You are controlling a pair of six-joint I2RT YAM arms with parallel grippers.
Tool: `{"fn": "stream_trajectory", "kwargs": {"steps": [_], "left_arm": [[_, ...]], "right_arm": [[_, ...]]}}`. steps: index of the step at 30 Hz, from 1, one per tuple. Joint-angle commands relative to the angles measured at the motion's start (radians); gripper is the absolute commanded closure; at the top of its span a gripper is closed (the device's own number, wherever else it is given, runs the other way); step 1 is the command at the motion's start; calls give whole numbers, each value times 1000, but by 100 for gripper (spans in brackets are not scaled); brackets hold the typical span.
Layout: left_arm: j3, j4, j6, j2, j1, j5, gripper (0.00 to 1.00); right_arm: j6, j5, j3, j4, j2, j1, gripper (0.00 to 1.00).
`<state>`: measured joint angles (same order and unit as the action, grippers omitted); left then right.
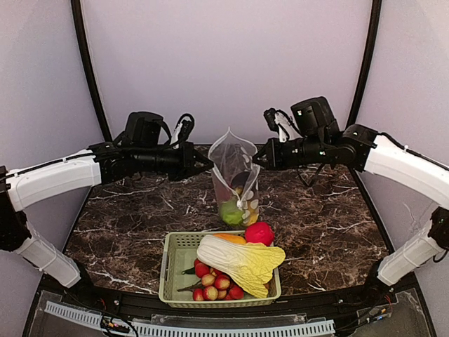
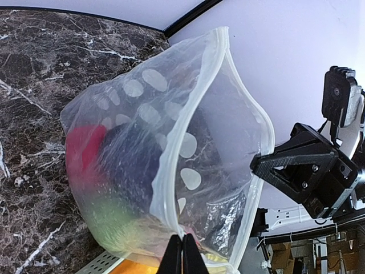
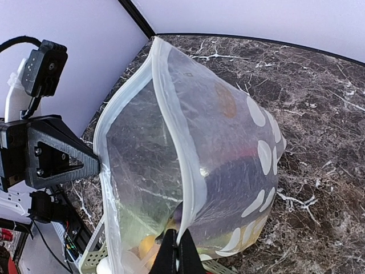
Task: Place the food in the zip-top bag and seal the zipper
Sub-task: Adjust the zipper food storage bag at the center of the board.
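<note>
The zip-top bag [image 1: 235,172] stands upright at mid-table with its mouth open, held from both sides. My left gripper [image 1: 210,163] is shut on the left rim; in its wrist view the jaws [image 2: 183,245] pinch the zipper strip [image 2: 188,125]. My right gripper [image 1: 258,156] is shut on the opposite rim, as its wrist view [image 3: 177,246] shows. Through the bag [image 2: 131,142] I see a red shape [image 2: 85,148] and a green apple [image 1: 230,213]. The napa cabbage [image 1: 242,260] and a reddish-pink round fruit [image 1: 259,232] lie in the basket.
The pale green slotted basket [image 1: 167,274] sits near the front edge, below the bag, and also holds several small red fruits [image 1: 214,281]. Dark marble tabletop [image 1: 126,217] lies on both sides. A black frame and pale walls enclose the back.
</note>
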<state>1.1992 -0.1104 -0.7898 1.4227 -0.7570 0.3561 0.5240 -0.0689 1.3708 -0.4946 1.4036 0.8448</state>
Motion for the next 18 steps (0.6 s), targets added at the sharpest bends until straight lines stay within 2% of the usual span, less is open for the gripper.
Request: {"fn": "stream_trajectory", "kwargs": {"steps": [1,10,11,13,15,18], "left_arm": [[86,16,9,-3,8,41,99],[-7,34,-5,26,23,47,99],[-15,34,-4,27,23,47,99],[-16,30,5,28,23,45,99],[-10,17,17,24,24,37,99],[5,-24,43,19,30,23,99]], "right_arm": [[-20,-37,80,4,18,-10,100],[4,-77,6,46,29,-14,100],[3,-80,1,48,27,-13,97],[-5,-78,-5,51,11,-13,85],[-20,-73,-13,54,-18,-14,64],[-38,-58,-37,58,-87,-13,48]]}}
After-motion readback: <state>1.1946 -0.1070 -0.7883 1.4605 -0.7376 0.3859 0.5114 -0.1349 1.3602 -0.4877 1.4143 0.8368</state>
